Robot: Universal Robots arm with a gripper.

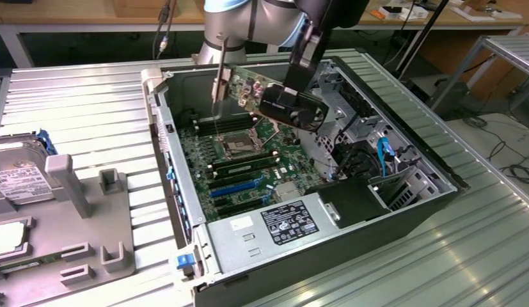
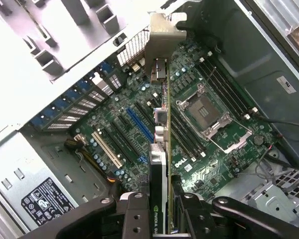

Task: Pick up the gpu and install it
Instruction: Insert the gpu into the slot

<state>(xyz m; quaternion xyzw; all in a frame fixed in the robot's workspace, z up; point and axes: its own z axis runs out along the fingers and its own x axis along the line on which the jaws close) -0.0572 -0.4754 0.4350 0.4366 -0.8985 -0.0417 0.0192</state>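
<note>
Gpu (image 1: 292,106) is up in the air, tilted on edge: green board, black face, silver bracket (image 1: 220,82) at one end, hovering over the motherboard (image 1: 247,167).

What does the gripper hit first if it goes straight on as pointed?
Probably the motherboard: the gripper, shut on the gpu, points into the open case, so the card's lower edge would land there first. Depth is unclear.

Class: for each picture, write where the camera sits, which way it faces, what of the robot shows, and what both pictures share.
Exterior view: off the arm, high beside the open case, looking down into it; arm and pincer show.
Wrist view: on the wrist, looking down past the pincer at the motherboard.
Shared: the gpu in the pincer, and the motherboard.
</note>
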